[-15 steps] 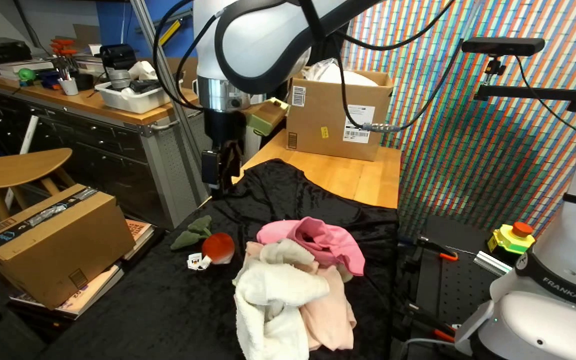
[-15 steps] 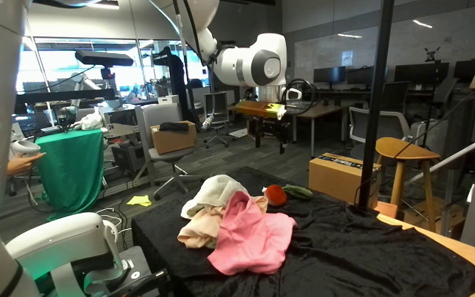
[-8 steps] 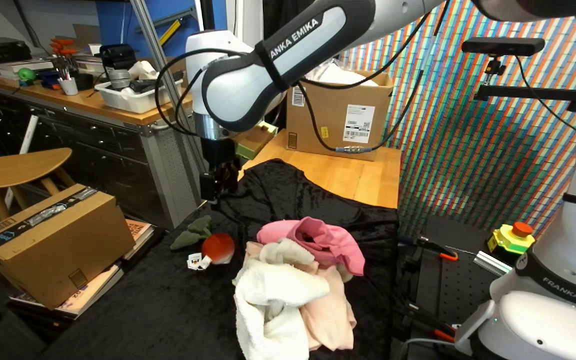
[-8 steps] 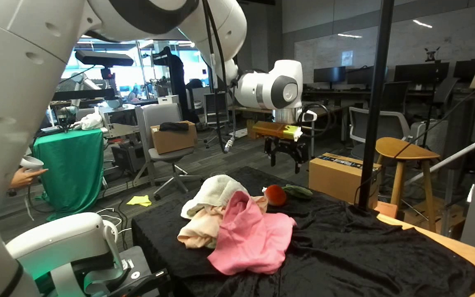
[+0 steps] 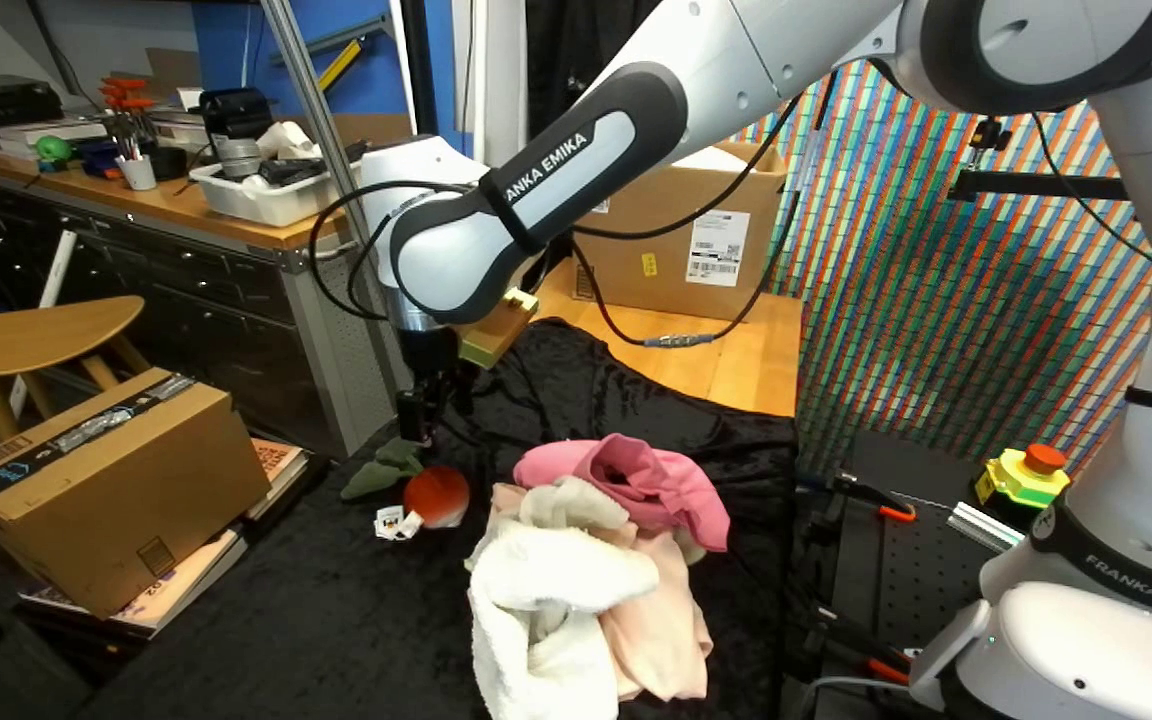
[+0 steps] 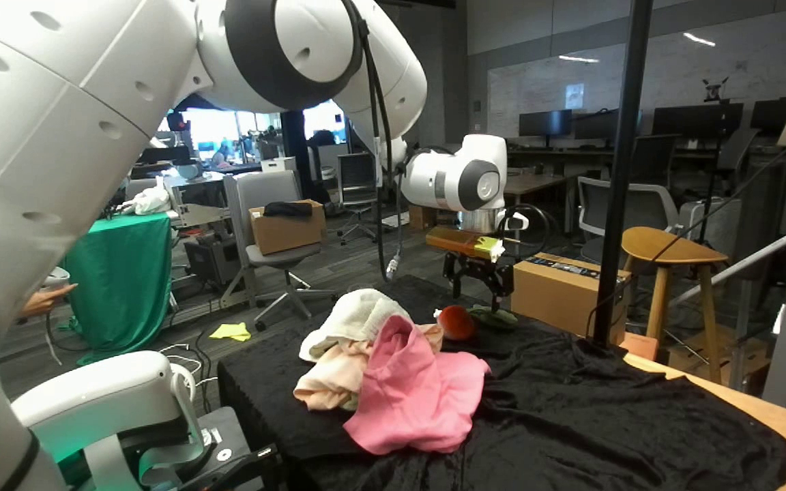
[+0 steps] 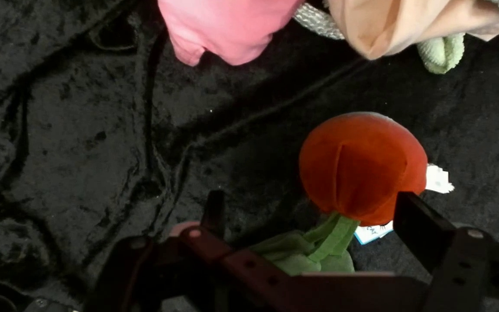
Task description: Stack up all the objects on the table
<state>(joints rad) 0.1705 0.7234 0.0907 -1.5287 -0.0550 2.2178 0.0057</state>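
A round red toy (image 7: 362,160) with green leaves (image 7: 301,249) and white tags lies on the black-draped table (image 6: 611,409). My gripper (image 7: 310,203) is open above it, its jaws wide apart with the leaves and stem showing between them and nothing held. In the wrist view, the right finger overlaps the toy's lower edge; contact cannot be told. Beside the toy is a heap of cloth: a fluffy white piece (image 5: 556,580) lies over a peach one (image 5: 661,610), and a pink piece (image 6: 420,402) adjoins them. A pale green corner (image 7: 440,54) peeks out from under the peach cloth.
A large cardboard box (image 5: 626,265) stands on the bare wooden end of the table. Another taped box (image 5: 136,490) sits low off the table's side. A dark upright post (image 6: 618,177) rises by the table edge. A cable hangs from the arm.
My gripper has come down steadily toward the red toy's leaves, staying open. The toy and the cloth heap have not moved.
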